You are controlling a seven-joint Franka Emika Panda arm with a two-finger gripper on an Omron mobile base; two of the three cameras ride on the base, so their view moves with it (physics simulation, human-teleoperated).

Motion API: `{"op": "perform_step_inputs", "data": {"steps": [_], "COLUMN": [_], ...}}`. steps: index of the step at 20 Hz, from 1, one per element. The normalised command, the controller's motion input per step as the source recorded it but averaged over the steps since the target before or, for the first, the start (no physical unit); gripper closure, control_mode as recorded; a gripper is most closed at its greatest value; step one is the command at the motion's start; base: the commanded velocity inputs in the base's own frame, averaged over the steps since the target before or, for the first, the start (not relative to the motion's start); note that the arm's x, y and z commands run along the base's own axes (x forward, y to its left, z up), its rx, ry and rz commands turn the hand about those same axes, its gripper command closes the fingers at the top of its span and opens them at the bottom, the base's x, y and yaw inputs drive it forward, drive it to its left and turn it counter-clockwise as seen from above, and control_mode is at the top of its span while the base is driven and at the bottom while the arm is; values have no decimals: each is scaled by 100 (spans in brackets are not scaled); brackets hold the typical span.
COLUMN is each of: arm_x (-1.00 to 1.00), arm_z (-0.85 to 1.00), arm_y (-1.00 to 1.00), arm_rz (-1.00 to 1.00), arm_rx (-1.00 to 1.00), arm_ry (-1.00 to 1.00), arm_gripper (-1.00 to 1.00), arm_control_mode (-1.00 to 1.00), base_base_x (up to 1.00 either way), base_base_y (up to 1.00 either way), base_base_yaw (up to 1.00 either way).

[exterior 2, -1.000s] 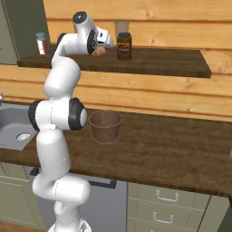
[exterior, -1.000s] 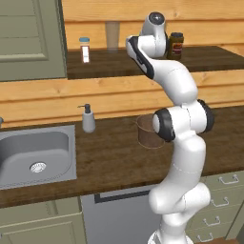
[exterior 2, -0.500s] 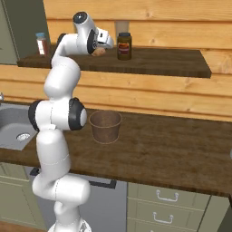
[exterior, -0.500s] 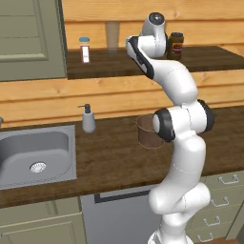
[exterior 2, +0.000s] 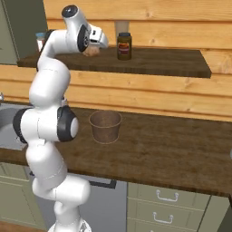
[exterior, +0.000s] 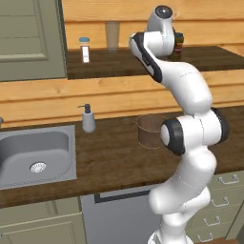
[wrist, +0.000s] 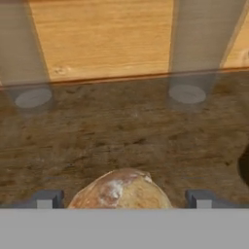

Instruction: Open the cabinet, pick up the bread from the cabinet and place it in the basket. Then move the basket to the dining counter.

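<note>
Arm is reaching up into the open cabinet, hand at shelf level. In the hand view the gripper (wrist: 124, 199) is standing with its two tips spread wide apart, one at each lower corner, and the bread (wrist: 120, 190) is sitting between them, centred in the gap. Neither fingertip (wrist: 44, 199) is touching the roll; a strip of dark shelf is showing on both sides of it. Fingers are open, not clamped on anything.

The bread is resting on the dark wooden shelf (wrist: 126, 131), flour-dusted top facing the camera. Beyond the tips, further along the shelf, two translucent glasses are standing against the light wood back wall: one glass (wrist: 187, 92) ahead of the right tip, the other glass (wrist: 31, 97) ahead of the left tip. A dark rounded edge is showing at the right border, level with the roll; cannot tell what it is from this view.

From the right base view the gripper (exterior 2: 100, 41) is hovering right over the bread (exterior 2: 92, 51), with the dark jar (exterior 2: 124, 46) just beside them on the same shelf.

The basket (exterior 2: 105, 126) is standing upright on the counter (exterior 2: 181, 149) well below the fingers, near the arm's elbow. In the left base view the basket (exterior: 149, 130) is partly hidden behind the arm; a soap bottle (exterior: 88, 119) and the sink (exterior: 35, 155) are lying off to its side.
</note>
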Motion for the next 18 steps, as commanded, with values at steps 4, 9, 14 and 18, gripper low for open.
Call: {"op": "perform_step_inputs", "data": {"steps": [4,9,14,18], "arm_x": [-100,-100,-100,-94], "arm_z": [-16,-28,-47,-80], "arm_y": [0,0,-7,-21], "arm_rz": [0,0,0,0], "arm_rx": [0,0,-1,-4], "arm_ry": [0,2,8,15], "arm_gripper": [100,100,100,100], "arm_control_mode": [-100,-100,-100,-100], "base_base_x": [0,0,0,0], "base_base_y": [0,0,0,0], "base_base_yaw": [0,0,0,0]}}
